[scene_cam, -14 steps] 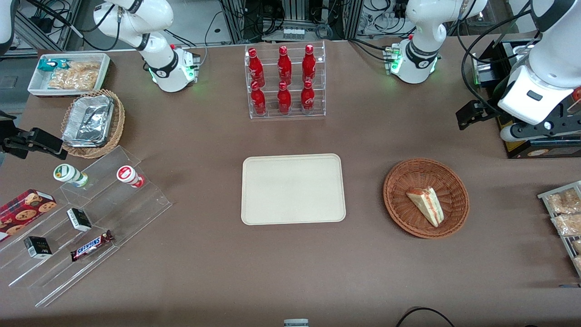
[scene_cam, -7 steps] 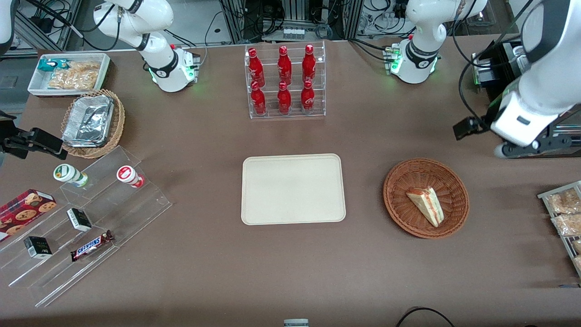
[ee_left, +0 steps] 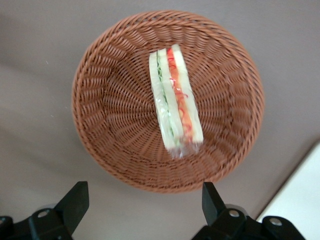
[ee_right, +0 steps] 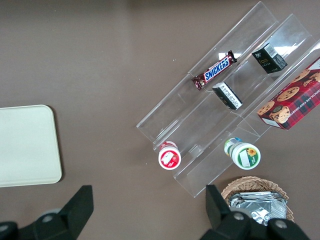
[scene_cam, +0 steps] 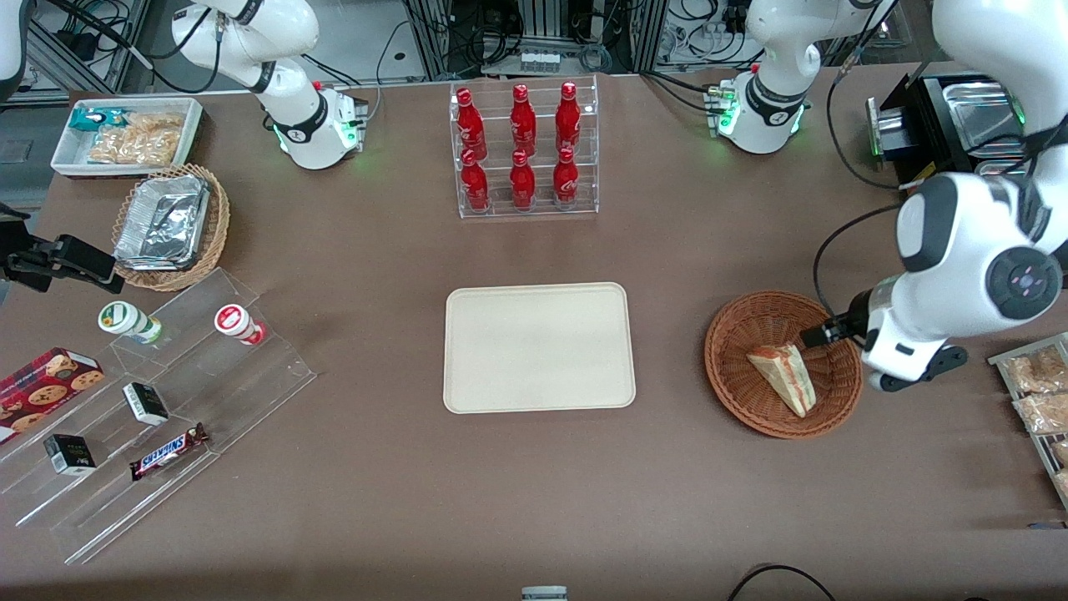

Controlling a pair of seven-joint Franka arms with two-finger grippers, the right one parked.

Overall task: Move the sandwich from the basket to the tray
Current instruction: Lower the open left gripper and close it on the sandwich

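The sandwich (scene_cam: 784,377) is a pale wedge with red and green filling, lying in the round reddish-brown wicker basket (scene_cam: 738,334). The left wrist view shows the sandwich (ee_left: 175,102) on its edge in the middle of the basket (ee_left: 100,125). My left gripper (scene_cam: 909,367) hangs above the basket. In the left wrist view the gripper (ee_left: 145,192) is open and empty, with bare table between its fingers. The cream tray (scene_cam: 538,346) lies empty at the table's middle; a corner shows in the left wrist view (ee_left: 300,200).
A clear rack of red bottles (scene_cam: 523,150) stands farther from the front camera than the tray. Bagged snacks (scene_cam: 1039,384) lie at the working arm's end. A black box with a metal pan (scene_cam: 951,117) is near the working arm's base. Clear steps with snacks (scene_cam: 158,401) lie toward the parked arm's end.
My left arm has swung down and nearer to the front camera, from beside the black box to above the basket. The sandwich and basket have not moved.
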